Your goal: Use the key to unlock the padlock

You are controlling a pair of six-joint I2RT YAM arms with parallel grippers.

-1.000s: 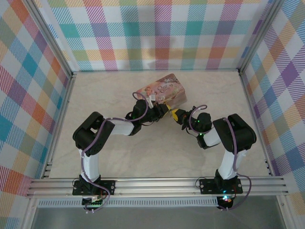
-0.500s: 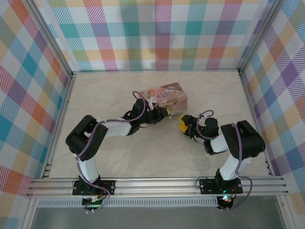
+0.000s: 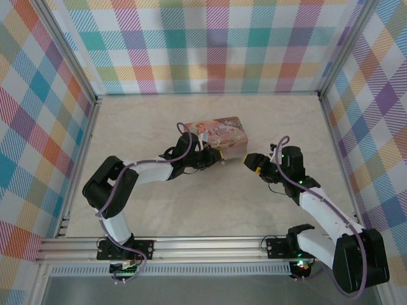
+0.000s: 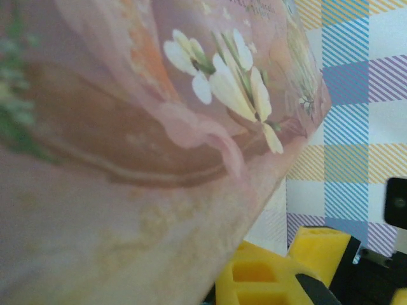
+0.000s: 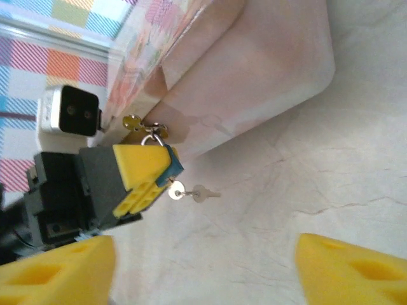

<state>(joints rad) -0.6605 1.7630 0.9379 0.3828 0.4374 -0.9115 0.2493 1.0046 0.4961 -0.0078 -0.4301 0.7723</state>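
Observation:
The tiny blue padlock is pinched at the tip of my left gripper, close against the pink tin. Its thin shackle points up toward the tin's edge. A small silver key hangs from the padlock's underside, and a second key dangles off it on a ring. My right gripper is open, its yellow fingers wide apart with bare table between them, a short way off from the keys. From above, the left gripper is at the tin's front corner and the right gripper stands to its right.
The pink illustrated tin lies on the marble table mid-field, pressed close to the left wrist camera. Checked walls and aluminium rails enclose the workspace.
My right arm has drawn back to the right, away from the left gripper and the keys. The tin has swung flatter, and the left elbow has moved further left.

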